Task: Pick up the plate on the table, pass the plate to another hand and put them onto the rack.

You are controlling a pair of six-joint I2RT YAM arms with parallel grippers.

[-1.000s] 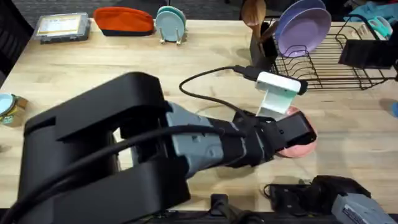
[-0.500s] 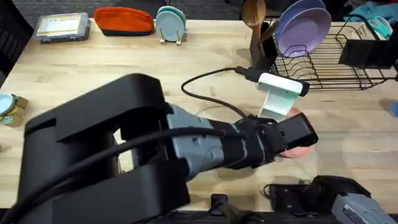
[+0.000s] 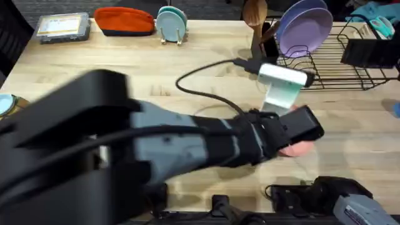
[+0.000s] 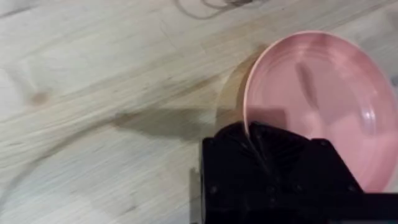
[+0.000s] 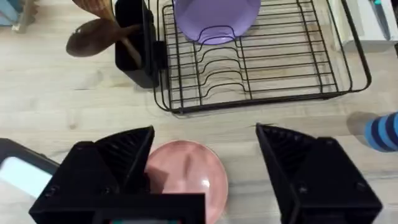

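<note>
The salmon-pink plate (image 4: 323, 99) is pinched at its near rim by my left gripper (image 4: 252, 134), which is shut on it. The plate casts a shadow on the table (image 4: 93, 74), so that edge looks raised. In the overhead view the left arm reaches across to the right and hides most of the plate (image 3: 299, 149). My right gripper (image 5: 205, 128) is open, its fingers wide apart either side of the plate (image 5: 186, 174), not touching it. Beyond stands the black wire rack (image 5: 261, 68), also seen as the rack (image 3: 350, 65) at the back right.
A lavender plate (image 3: 305, 28) stands in the rack, beside a black utensil cup (image 5: 134, 43) holding a wooden spoon (image 5: 93, 37). At the back sit small teal plates (image 3: 172, 24), an orange container (image 3: 124, 20) and a clear box (image 3: 62, 26). A blue object (image 5: 382, 130) lies at right.
My left arm has risen toward the overhead camera and looms larger and blurred. Its wrist has shifted slightly back and right, still holding the plate's rim.
</note>
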